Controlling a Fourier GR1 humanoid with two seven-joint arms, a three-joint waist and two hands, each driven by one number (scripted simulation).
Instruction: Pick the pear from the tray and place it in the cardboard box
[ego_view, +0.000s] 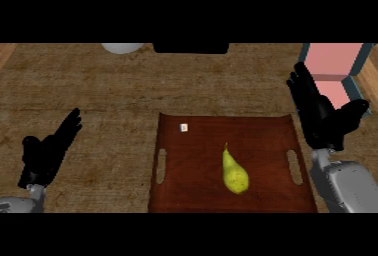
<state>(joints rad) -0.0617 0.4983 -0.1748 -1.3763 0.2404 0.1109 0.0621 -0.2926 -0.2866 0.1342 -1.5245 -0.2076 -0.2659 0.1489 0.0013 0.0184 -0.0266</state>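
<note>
On dark wooden tray, yellow-green pear lying: likely light, slippery, bruisable; cup fat belly; left hand, right hand hanging released.

The brown counter has a coarse, grainy top. At its far edge sits a pale round thing, cut off by the view's top. Just right of it, apart, is a black block. A small white tag lies near the view's middle.
</note>
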